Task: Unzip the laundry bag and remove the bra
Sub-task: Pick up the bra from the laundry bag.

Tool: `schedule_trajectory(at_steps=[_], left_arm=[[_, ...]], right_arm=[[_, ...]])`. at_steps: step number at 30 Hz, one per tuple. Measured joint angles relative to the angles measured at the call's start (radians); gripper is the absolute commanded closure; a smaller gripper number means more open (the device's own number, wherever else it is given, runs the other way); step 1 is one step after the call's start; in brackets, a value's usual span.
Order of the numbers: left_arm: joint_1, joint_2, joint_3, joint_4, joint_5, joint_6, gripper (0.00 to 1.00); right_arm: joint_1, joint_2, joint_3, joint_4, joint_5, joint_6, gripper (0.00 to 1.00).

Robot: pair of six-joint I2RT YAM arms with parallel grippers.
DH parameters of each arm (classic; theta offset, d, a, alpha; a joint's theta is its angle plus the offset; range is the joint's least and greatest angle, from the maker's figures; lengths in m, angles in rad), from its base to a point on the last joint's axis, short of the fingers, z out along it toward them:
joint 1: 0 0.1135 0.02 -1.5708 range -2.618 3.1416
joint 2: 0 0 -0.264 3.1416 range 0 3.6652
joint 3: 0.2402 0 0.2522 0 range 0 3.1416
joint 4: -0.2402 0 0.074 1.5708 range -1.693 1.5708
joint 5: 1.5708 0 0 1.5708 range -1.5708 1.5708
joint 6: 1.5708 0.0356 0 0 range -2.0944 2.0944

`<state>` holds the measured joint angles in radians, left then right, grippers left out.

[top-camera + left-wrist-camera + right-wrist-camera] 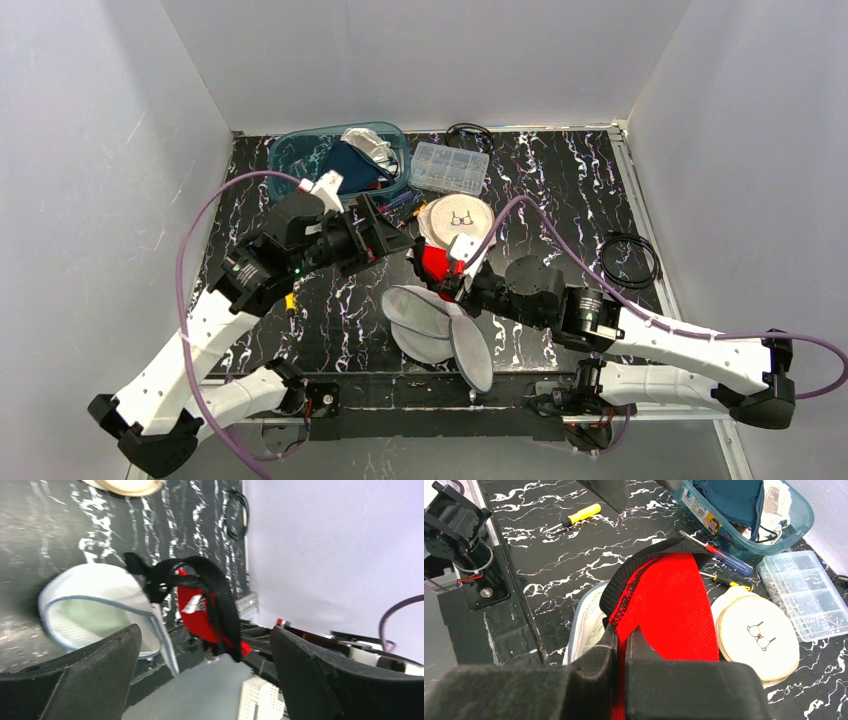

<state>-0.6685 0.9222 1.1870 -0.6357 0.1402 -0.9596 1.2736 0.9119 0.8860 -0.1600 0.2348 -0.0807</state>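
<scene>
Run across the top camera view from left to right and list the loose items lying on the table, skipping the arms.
blue tub → clear compartment box → black cable coil. The things in the middle of the table overlap the box's span, so they are left out.

Red bra (pixel 664 605), black trim, in black right claw (pixel 624 630). Pale grey mesh laundry bag (pixel 420 312) beside claw. Table (pixel 560 190) black, white marble veins. Teal bin (pixel 290 145) beyond claw.
</scene>
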Motion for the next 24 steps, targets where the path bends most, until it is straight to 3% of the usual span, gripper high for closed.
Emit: schedule_trajectory(at_steps=[10, 12, 15, 20, 23, 24], left_arm=[[-0.015, 0.148, 0.002, 0.121, 0.161, -0.078, 0.02], [-0.018, 0.151, 0.002, 0.129, 0.17, -0.078, 0.07], [-0.021, 0.154, 0.002, 0.135, 0.185, -0.074, 0.23], [-0.021, 0.182, -0.029, 0.171, 0.219, -0.076, 0.69], [-0.021, 0.206, -0.05, 0.185, 0.229, -0.072, 0.85], [-0.021, 0.212, -0.052, 0.185, 0.231, -0.069, 0.9]], right_arm=[[0.0, 0.027, 0.015, -0.01, -0.021, -0.028, 0.99], [0.0, 0.032, 0.016, -0.01, -0.027, -0.028, 0.99], [0.0, 0.037, 0.016, -0.009, -0.03, -0.028, 0.99], [0.0, 0.046, 0.016, -0.002, -0.032, -0.029, 0.99], [0.0, 0.047, 0.018, -0.005, -0.032, -0.028, 0.99], [0.0, 0.049, 0.023, -0.012, -0.032, -0.027, 0.86]])
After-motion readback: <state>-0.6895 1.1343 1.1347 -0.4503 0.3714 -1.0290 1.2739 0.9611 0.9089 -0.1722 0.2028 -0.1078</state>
